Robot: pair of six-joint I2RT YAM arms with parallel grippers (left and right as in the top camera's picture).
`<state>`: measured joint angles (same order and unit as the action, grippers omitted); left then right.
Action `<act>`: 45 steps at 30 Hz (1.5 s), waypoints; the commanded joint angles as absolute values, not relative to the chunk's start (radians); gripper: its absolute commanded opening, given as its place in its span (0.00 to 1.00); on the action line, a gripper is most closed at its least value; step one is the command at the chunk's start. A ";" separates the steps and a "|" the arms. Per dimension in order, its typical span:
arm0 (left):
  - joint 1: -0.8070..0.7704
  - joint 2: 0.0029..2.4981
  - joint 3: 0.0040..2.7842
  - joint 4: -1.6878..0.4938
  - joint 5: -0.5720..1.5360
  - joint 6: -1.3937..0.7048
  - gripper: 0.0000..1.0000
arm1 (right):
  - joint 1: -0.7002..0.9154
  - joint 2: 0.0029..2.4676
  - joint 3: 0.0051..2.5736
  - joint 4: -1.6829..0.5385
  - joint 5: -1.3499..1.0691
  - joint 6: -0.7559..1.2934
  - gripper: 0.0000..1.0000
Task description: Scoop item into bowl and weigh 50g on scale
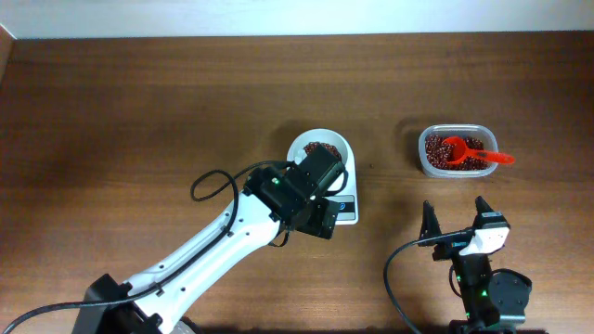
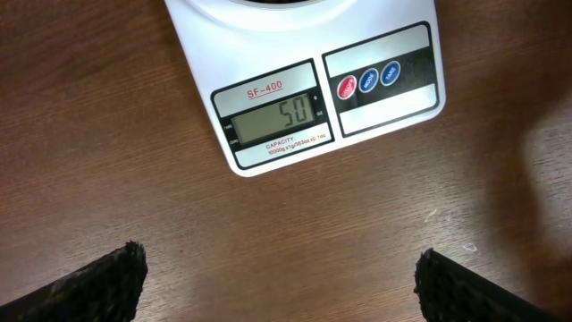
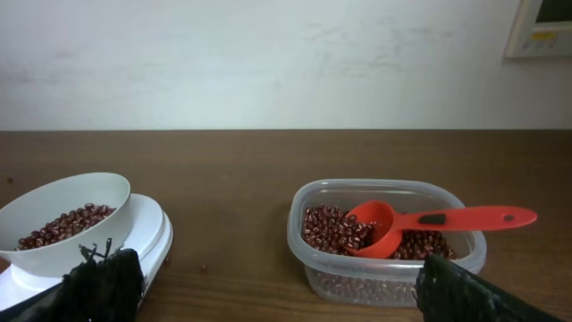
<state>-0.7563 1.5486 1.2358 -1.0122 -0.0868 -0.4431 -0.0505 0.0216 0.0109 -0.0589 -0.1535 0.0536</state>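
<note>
- At the left gripper (image 2: 281,286): spread wide, nothing held; above the table (image 2: 268,233), just near of the scale (image 2: 268,54), display (image 2: 273,121) at 50.
- On the scale: white bowl (image 3: 71,195), beans (image 3: 64,226) inside.
- At the right gripper (image 1: 454,206): spread wide, nothing held; near side of the tub (image 3: 384,284).
- In the tub, right of the scale: more beans, red scoop (image 3: 420,224) on top.

Overhead straight down; left wrist close above scale (image 2: 304,85); right wrist low, level; scale shared.

scale (image 2: 304,80) marked "SF-400", display (image 2: 273,118) reading 50, small "CAPACITY" line beneath
</note>
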 commanded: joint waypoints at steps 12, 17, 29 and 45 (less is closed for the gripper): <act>-0.765 1.235 1.234 -1.015 -0.099 -0.455 0.99 | -0.046 0.075 0.006 -0.066 -0.138 0.060 0.99; -0.506 0.744 1.225 -1.018 -0.130 -0.456 0.99 | -0.046 0.075 0.006 -0.066 -0.138 0.060 0.99; -0.109 0.015 0.723 -0.683 -0.237 -0.455 0.99 | -0.046 0.075 0.006 -0.066 -0.138 0.060 0.99; 0.008 0.005 0.008 0.075 -0.222 -0.455 0.99 | -0.046 0.075 0.006 -0.066 -0.138 0.060 0.99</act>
